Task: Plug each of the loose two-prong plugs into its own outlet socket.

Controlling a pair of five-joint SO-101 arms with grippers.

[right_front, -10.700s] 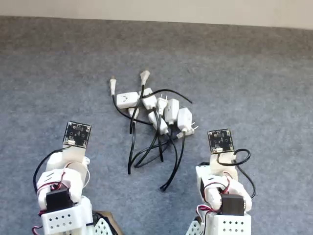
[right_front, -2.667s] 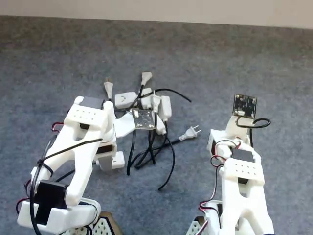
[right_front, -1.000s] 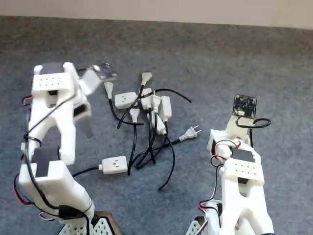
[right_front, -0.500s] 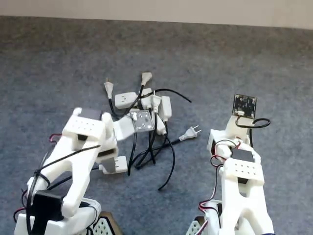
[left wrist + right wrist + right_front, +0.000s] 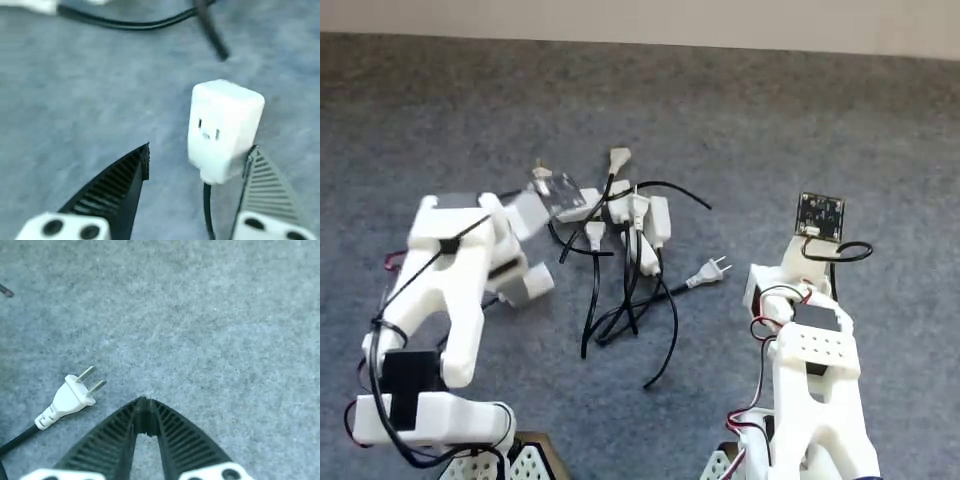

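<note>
A white outlet socket with two slots and a black cord sits on the grey carpet. It lies between the fingers of my open left gripper, close against one finger. In the high view the left arm bends over the carpet left of the cable pile. A loose white two-prong plug lies just ahead and to the side of my right gripper, which is shut on nothing. The same plug rests left of the right arm.
A tangle of black cords with several white plugs and sockets lies in the middle. Two more plugs point toward the far side. Bare carpet stretches beyond and to the right.
The left arm has reached forward on the left of the pile. The socket no longer shows at its spot near the front. The right arm has moved forward.
</note>
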